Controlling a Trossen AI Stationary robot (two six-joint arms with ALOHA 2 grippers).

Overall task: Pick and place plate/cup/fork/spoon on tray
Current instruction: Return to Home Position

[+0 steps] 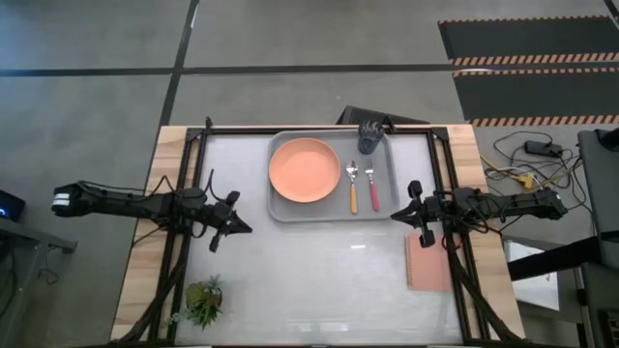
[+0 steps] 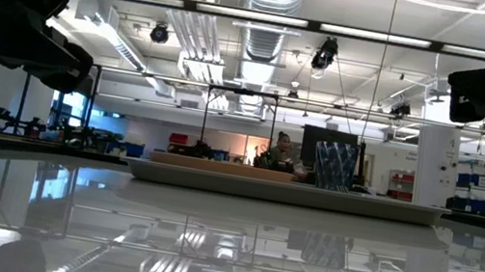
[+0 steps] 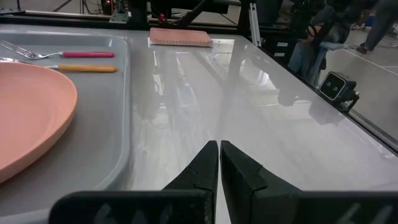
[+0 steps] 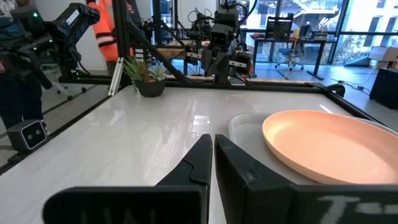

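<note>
Large light grey rectangular plastic tray [image 1: 280,208] with rounded corners and raised rim sits at the far middle of the glossy white surface [image 1: 319,266]. All four task items are on it. Round salmon-orange plastic plate [image 1: 304,169] with a raised rim lies flat in the tray's left half, matte and bare. Just right of it lies the small spoon with silver metal bowl and orange handle [image 1: 352,188], bowl toward the far edge. Beside that, parallel and apart from it, lies the small fork with silver tines and red-pink handle [image 1: 370,187], tines also pointing far. Small dark blue-grey translucent cup [image 1: 369,137] stands upright in the tray's far right corner (ribbed-looking wall in the low view [image 2: 333,165]).

Left hand [image 1: 232,228] hovers over bare surface, left of the tray and a bit nearer; fingers pressed together, gripping nothing. Right hand [image 1: 400,212] sits just off the tray's near right corner, fingers likewise closed and empty.

Flat pink-brown rectangular pad [image 1: 427,262] lies on the surface near the right arm, nearer than the tray. Small potted green plant [image 1: 204,300] stands at the near left corner. A person [image 2: 281,152] is visible in the room behind the tray in the low view.
</note>
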